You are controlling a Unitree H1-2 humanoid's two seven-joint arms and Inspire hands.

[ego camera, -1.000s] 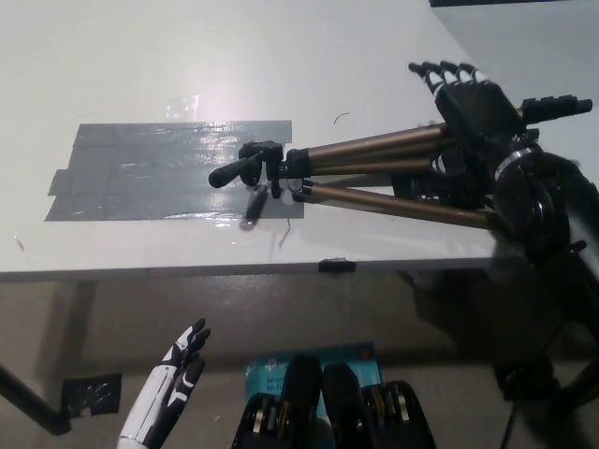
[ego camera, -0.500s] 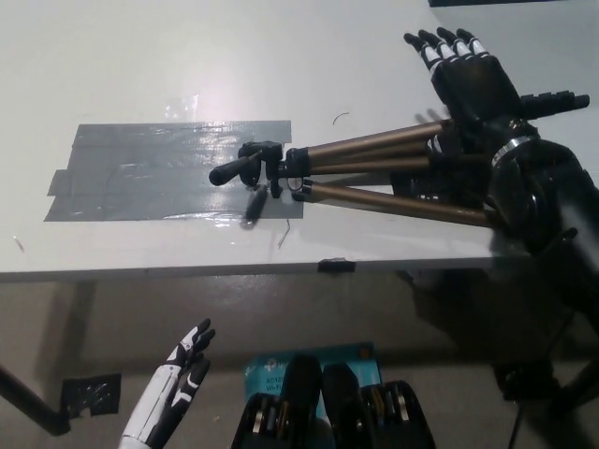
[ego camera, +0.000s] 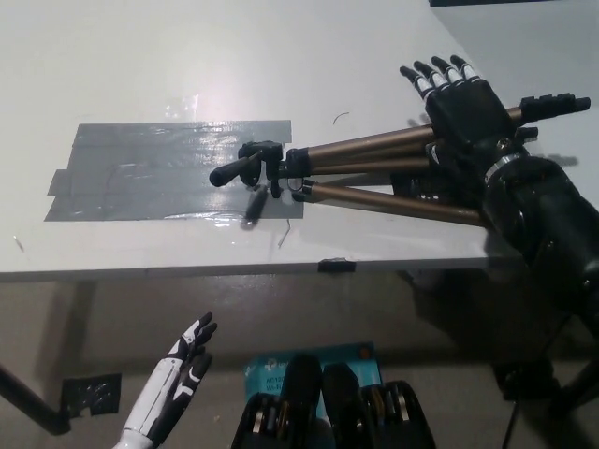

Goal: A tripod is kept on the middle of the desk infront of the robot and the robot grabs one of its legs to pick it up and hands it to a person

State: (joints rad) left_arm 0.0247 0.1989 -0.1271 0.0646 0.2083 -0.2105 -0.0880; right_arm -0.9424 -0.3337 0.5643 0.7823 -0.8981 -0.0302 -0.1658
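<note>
A folded tripod (ego camera: 370,168) with bronze legs and a black head lies on its side on the white desk (ego camera: 187,56), its head pointing left onto a grey tape patch (ego camera: 150,168). My black right hand (ego camera: 459,98) hovers open over the legs' right part, fingers spread and pointing away from me; it holds nothing. The leg ends under the hand and arm are hidden. My white left hand (ego camera: 178,379) rests low at the lower left, below the desk's front edge, fingers apart and empty.
The desk's front edge (ego camera: 234,269) runs across the middle of the picture, with a small black tab (ego camera: 335,266) on it. A blue box (ego camera: 309,360) lies on the floor below. Black gear (ego camera: 533,379) stands on the floor at the lower right.
My right hand has slid slightly left over the tripod legs, and its fingers have stretched out further. The tripod has not moved. The left hand has barely shifted.
</note>
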